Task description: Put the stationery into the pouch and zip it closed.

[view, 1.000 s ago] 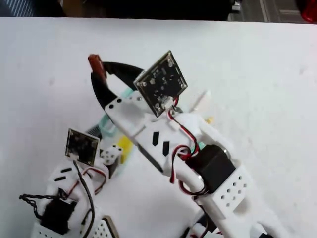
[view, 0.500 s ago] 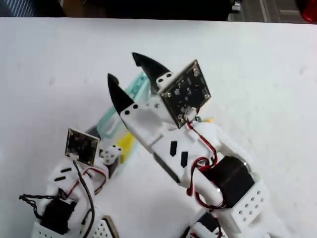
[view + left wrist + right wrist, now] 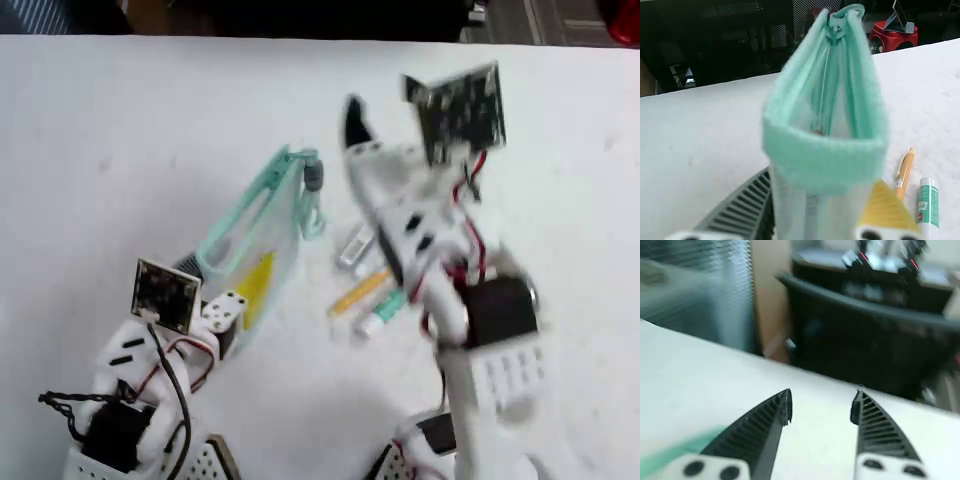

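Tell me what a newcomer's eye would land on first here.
The mint-green pouch comes first: it is held up at its near end by the left gripper, with its zip mouth gaping open. The right gripper hangs above the white table with its fingers apart and empty. Beside the pouch lie an orange pen and a green-and-white tube.

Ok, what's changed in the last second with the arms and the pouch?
The right gripper let go of the reddish-brown pen it was holding, opened, and swung off to the right of the mint-green zip pouch, uncovering a yellow pen and a green-and-white glue stick on the white table. The left gripper and pouch stayed put.
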Controlling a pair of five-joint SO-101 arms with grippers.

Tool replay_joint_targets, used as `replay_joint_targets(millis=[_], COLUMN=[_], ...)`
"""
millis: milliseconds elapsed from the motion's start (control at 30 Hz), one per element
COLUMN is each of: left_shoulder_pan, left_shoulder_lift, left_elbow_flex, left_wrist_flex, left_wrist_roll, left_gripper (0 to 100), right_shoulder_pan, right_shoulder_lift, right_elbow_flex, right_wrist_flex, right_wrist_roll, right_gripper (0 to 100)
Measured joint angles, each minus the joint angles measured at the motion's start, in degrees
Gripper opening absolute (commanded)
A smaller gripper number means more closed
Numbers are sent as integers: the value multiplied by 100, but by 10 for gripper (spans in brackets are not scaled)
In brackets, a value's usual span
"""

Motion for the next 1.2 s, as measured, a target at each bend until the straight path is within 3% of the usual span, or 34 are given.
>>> replay_joint_targets(millis=[167, 367, 567, 833, 1200], left_shoulder_pan=[0, 0, 0, 0, 0], left_shoulder_lift=[0, 0, 0, 26, 26], left_elbow_flex=[0, 0, 114, 132, 132], left_wrist_flex=[0, 0, 0, 0, 0], left_wrist_roll=[0, 0, 0, 0, 0], left_gripper=[214, 214, 214, 214, 214], right_shoulder_pan=[774, 1433, 1477, 1495, 1389], right_shoulder_lift=[1257, 3288, 5187, 6505, 6875], right_elbow_flex=[141, -149, -826, -1547, -1635], right_wrist_flex=[0, 0, 0, 0, 141], right_wrist_roll=[-53, -1345, -2321, -2470, -2470], right_gripper=[183, 183, 181, 181, 179])
